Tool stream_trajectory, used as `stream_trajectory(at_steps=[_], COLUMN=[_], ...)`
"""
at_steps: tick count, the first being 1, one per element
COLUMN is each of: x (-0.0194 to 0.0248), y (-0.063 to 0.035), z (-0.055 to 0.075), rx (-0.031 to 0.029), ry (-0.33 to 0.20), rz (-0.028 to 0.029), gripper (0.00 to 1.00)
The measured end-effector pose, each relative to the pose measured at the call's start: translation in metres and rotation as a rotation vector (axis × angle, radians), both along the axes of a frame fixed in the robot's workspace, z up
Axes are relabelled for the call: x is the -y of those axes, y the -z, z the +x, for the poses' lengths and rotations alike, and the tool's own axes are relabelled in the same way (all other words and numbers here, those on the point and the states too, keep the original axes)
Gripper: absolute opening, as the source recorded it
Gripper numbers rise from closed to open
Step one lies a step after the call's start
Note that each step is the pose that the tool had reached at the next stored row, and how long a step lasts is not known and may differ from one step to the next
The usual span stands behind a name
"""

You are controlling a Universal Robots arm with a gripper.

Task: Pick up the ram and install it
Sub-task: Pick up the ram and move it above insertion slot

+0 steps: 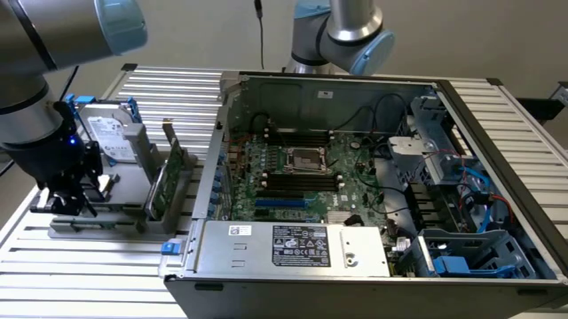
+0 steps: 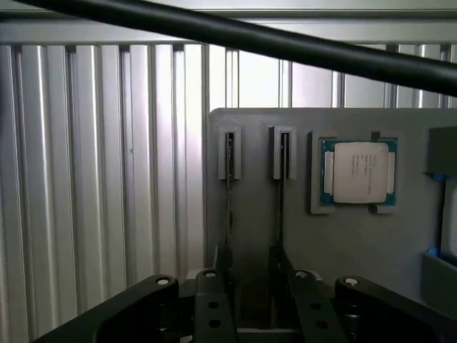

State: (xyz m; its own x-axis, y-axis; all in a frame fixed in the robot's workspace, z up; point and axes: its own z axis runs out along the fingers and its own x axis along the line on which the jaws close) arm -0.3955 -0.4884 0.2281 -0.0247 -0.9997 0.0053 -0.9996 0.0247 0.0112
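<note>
Your gripper [image 1: 71,205] hung over the grey fixture tray [image 1: 106,226] in the lower left of the exterior view, jaws partly open and holding nothing. In the wrist view the same gripper [image 2: 257,314] lined up with two ram sticks [image 2: 228,214] standing on edge side by side in the tray's twin holders. The sticks ran toward the gap between the black fingers [image 2: 213,300], and you could not tell whether either one was touched. Just beside them the silver processor chip [image 2: 357,171] lay flat in its own recess. Further out on the tray, the exterior view showed the green expansion card [image 1: 167,179] upright and the hard drive [image 1: 111,136] behind it. Well apart, in the open computer case [image 1: 328,100] at the centre of the frame, the motherboard's black memory slots [image 1: 302,179] looked unfilled. On that showing the work had barely begun: no stick lifted, the pick not yet made, the whole installation left to do.
</note>
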Motion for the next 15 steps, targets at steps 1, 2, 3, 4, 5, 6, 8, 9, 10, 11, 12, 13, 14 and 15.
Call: stream_trajectory(at_steps=[1,2,3,4,5,6,8,9,10,11,12,13,14,15], x=[0.0003,0.0006,0.0011,0.0021,0.0028,0.0038,0.0063,0.0075,0.0086,0.0094,0.0099,0.0103,0.0107,0.0109], y=[0.0017,0.0035,0.0048,0.0056,0.0065,0.0072,0.0085,0.0092,0.0102,0.0119,0.0138,0.0156,0.0173,0.0191], z=[0.0,0.0,0.0,0.0,0.0,0.0,0.0,0.0,0.0,0.0,0.0,0.0,0.0,0.0], rx=[0.0,0.0002,0.0001,0.0,0.0002,0.0002,0.0002,0.0002,0.0002,0.0004,0.0004,0.0003,0.0002,0.0002], ry=[0.006,0.01,0.013,0.015,0.016,0.017,0.019,0.019,0.02,0.021,0.022,0.023,0.025,0.026], rz=[-0.0001,-0.0001,-0.0003,-0.0005,-0.0004,-0.0006,-0.0008,-0.0009,-0.001,-0.001,-0.0011,-0.0012,-0.0013,-0.0014], gripper=[0.36,0.36,0.36,0.36,0.36,0.36,0.36,0.36,0.36,0.36,0.36,0.36,0.36,0.36])
